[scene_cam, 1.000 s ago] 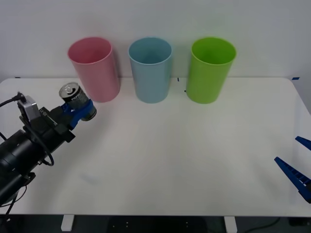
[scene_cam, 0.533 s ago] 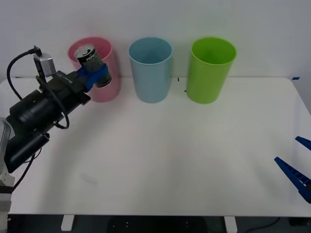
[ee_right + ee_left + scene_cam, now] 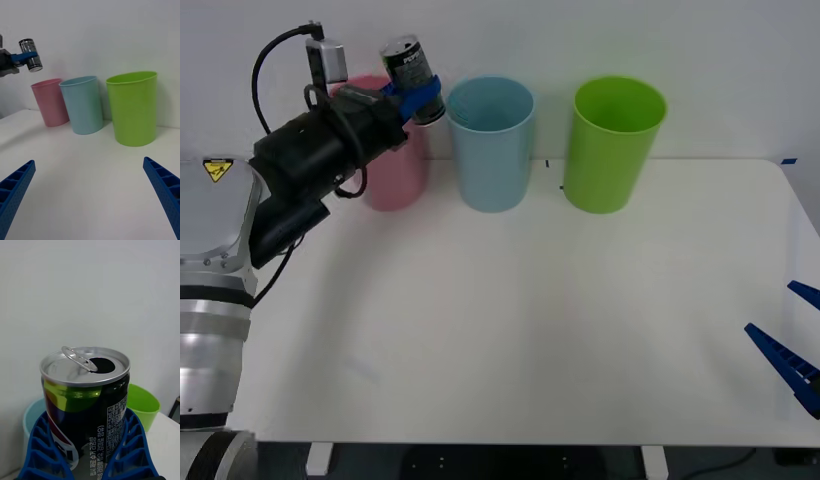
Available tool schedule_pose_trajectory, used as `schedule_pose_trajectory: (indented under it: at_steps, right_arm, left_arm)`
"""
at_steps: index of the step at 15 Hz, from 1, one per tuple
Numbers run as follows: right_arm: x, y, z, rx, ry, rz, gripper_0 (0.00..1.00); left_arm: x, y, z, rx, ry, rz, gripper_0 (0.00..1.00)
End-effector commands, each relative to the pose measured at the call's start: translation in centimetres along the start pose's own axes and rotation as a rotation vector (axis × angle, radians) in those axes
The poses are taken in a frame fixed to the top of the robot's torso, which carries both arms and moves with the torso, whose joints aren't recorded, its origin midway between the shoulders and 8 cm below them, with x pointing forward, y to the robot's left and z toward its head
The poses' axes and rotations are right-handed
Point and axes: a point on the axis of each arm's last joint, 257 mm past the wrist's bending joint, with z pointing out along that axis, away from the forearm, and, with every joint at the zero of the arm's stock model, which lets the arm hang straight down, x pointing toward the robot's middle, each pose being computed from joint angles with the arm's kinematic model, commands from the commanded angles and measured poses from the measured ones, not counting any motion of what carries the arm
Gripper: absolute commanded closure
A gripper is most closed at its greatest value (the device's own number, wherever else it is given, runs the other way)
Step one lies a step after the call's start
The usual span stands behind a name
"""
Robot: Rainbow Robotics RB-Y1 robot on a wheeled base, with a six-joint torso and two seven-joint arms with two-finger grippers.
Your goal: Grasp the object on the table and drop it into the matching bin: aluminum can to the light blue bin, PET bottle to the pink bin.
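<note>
Grasp done: left gripper (image 3: 420,98) fingers clamped on aluminum can (image 3: 408,66), held high between pink bin (image 3: 385,160) and light blue bin (image 3: 490,145) rims (not yet over opening). Left: shift over, release. Right gripper (image 3: 90,195) parked wide open, well apart from light blue bin.

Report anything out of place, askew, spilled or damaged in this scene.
Nothing stands out. The aluminum can, opened but undented, sits in the left hand above the upright pink bin and light blue bin. No spill on the table.
</note>
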Motion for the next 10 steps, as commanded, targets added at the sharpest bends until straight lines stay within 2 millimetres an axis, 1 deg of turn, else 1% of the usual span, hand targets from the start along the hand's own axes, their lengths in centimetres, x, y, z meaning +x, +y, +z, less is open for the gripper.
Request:
schedule_pose_trajectory:
  at_steps: [1, 3, 5, 6, 9, 10]
  right_arm:
    - [0.0, 0.0, 0.0, 0.000, 0.000, 0.000, 0.00]
    - [0.0, 0.0, 0.0, 0.000, 0.000, 0.000, 0.00]
    - [0.0, 0.0, 0.0, 0.000, 0.000, 0.000, 0.00]
    - [0.0, 0.0, 0.0, 0.000, 0.000, 0.000, 0.00]
    - [0.0, 0.0, 0.0, 0.000, 0.000, 0.000, 0.00]
    - [0.0, 0.0, 0.0, 0.000, 0.000, 0.000, 0.00]
  left_arm:
    - [-0.7, 0.6, 2.8, -0.023, -0.005, -0.006, 1.00]
    - [-0.4, 1.2, 4.9, -0.054, 0.003, -0.008, 1.00]
    - [-0.1, 1.2, 6.4, -0.086, 0.001, 0.002, 1.00]
    - [-0.1, 0.9, 7.4, -0.108, -0.010, 0.008, 1.00]
    - [0.4, -0.2, 9.2, -0.169, -0.035, 0.055, 1.00]
    - [0.5, -0.3, 9.6, -0.199, -0.046, 0.083, 1.00]
